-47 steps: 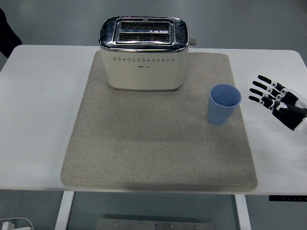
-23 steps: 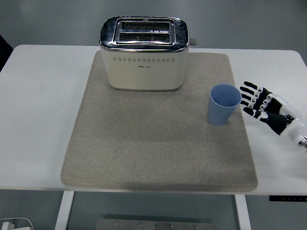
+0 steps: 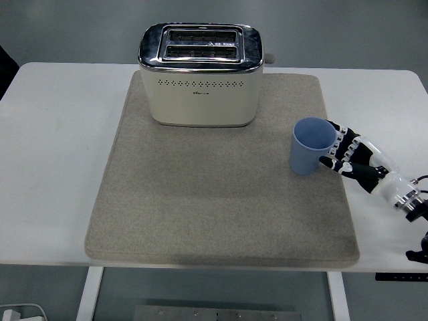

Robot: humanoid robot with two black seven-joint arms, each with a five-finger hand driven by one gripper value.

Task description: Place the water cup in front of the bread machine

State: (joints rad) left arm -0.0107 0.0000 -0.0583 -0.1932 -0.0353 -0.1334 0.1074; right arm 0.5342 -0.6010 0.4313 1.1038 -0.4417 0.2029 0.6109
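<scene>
Step in hand, by the look of it: closing on the cup [image 3: 311,146] before carrying it over; best done by wrapping low around the wall, squeezing gently, lifting straight up only once the grip is firm; thin open cup likely to tip or slide on the mat [image 3: 214,200] if nudged sideways first; afterwards a move left to the bare mat just in front of the toaster [image 3: 200,93], set down upright.

Cup upright on the right part of the mat, right of and nearer than the toaster, well apart from it; right hand [image 3: 348,155] at its right side, fingers [image 3: 340,139] spread and touching or nearly touching the wall, not yet wrapped round, so open and gripping nothing; contact itself too fine to tell. White surface [image 3: 53,167] under all.
</scene>
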